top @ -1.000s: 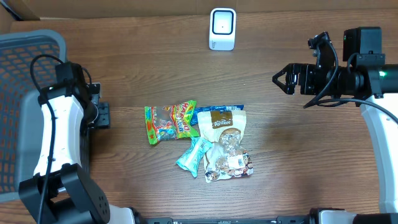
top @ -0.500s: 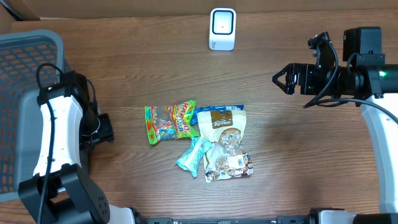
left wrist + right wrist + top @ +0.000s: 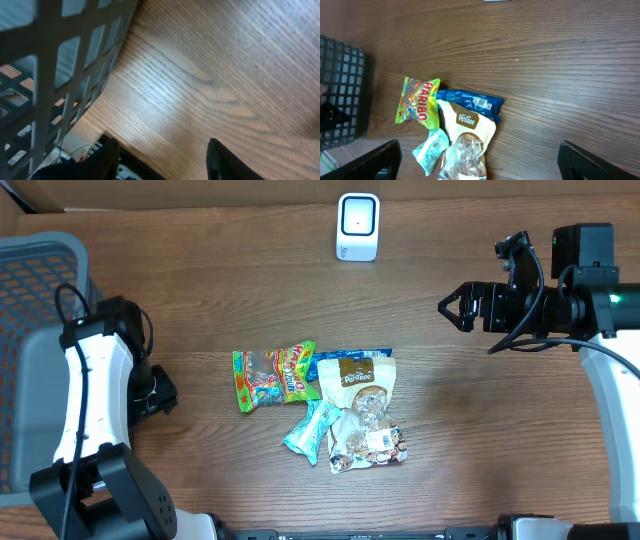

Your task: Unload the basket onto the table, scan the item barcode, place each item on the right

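Your left gripper (image 3: 162, 145) shows parted fingers with only bare wood between them, so it holds nothing. In the last second it has slid down the left side of the overhead frame beside the grey basket (image 3: 60, 242), well apart from the snack packets (image 3: 330, 405) at centre. Your right gripper (image 3: 450, 308) hangs wide open at upper right. The white scanner (image 3: 358, 227) sits top centre — nothing is picked yet.

Overhead down, right wrist oblique: same snacks (image 3: 350, 392)
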{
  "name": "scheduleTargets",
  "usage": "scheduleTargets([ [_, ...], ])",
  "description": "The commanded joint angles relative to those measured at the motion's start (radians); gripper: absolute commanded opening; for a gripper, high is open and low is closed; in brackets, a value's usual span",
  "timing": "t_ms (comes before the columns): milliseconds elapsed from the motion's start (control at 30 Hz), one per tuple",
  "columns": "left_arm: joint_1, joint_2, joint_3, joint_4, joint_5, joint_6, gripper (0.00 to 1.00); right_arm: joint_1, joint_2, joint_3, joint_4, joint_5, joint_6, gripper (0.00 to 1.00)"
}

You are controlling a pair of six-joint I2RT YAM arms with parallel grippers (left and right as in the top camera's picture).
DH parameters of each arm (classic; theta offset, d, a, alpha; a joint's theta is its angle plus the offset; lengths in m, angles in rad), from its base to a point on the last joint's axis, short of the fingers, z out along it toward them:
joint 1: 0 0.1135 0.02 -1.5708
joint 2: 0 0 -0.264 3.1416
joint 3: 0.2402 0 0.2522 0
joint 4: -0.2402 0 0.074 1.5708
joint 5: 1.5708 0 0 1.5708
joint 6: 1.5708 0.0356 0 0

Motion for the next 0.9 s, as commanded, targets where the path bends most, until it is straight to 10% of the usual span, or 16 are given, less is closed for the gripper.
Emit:
scheduleTargets([
  [0,0.01,-0.033,0.009,0.047,-0.014,-0.011,0.49,0.005,-0.001,0.0,0.006,-0.005,-0.002,1.0],
  [133,-0.013,-0.04,0.009,0.174,0.351,0.299,0.52,0.005,-0.001,0.0,0.003,-0.005,-0.002,1.0],
  [267,-0.085,-0.051,0.012,0.286,0.741,0.524,0.91,0.005,-0.001,0.0,0.004,-0.005,-0.002,1.0],
  [867,-0.251,-0.047,0.634,0.158,0.555,0.25,1.0,0.093,0.042,-0.008,-0.005,0.02,0.036,0.96],
])
